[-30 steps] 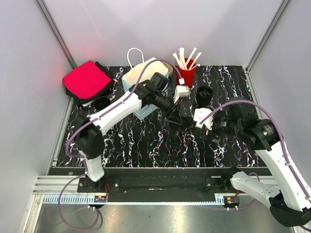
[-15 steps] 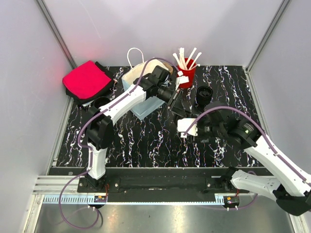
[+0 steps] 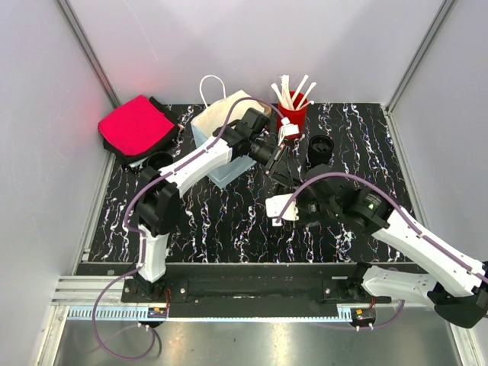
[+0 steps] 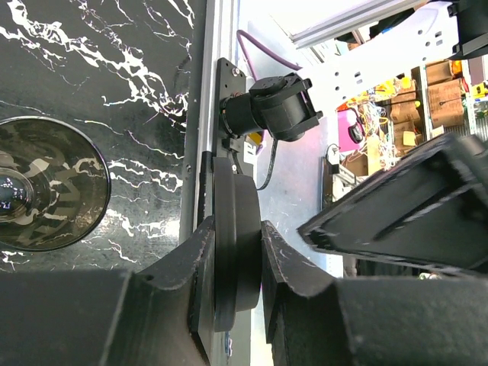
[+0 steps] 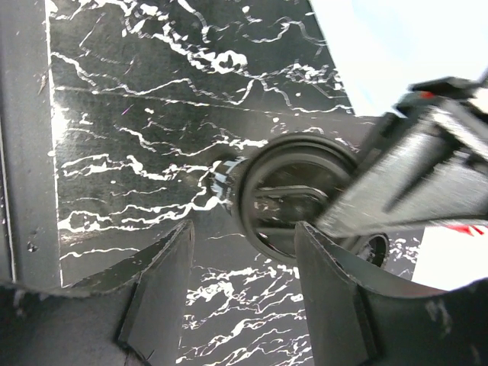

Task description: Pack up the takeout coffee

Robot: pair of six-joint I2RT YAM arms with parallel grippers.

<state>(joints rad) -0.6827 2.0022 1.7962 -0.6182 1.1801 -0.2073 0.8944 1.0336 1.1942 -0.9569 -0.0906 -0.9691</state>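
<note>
From above, the left gripper [image 3: 279,158] reaches over the far middle of the marbled table [image 3: 221,221]. It is just in front of the red cup [image 3: 294,116] of white stirrers and near the paper bag [image 3: 221,114], and what it carries is lost against its dark fingers. A lidless black cup [image 3: 320,149] stands just to its right. A second lidless cup [image 3: 160,162] sits well off to the left by the red pouch [image 3: 136,126]. The right gripper [image 3: 277,212] hangs close in front of the left one, its forearm and purple cable crossing the table's right half. In the left wrist view the two fingers [image 4: 194,267] are clamped on the thin black lid, seen edge-on and held off the table; whether it has a cup's body with it cannot be made out. A lidless cup with a shiny inside shows at the left edge, with the table's metal rail [image 4: 206,114] and a black motor housing [image 4: 271,114] beyond. A big dark angular shape [image 4: 404,206] crowds the right, too close to identify. In the right wrist view the fingers [image 5: 160,297] stand apart with nothing between them. The round black lid shows just ahead, partly covered on its right by a blurred grey finger of the left gripper.
</note>
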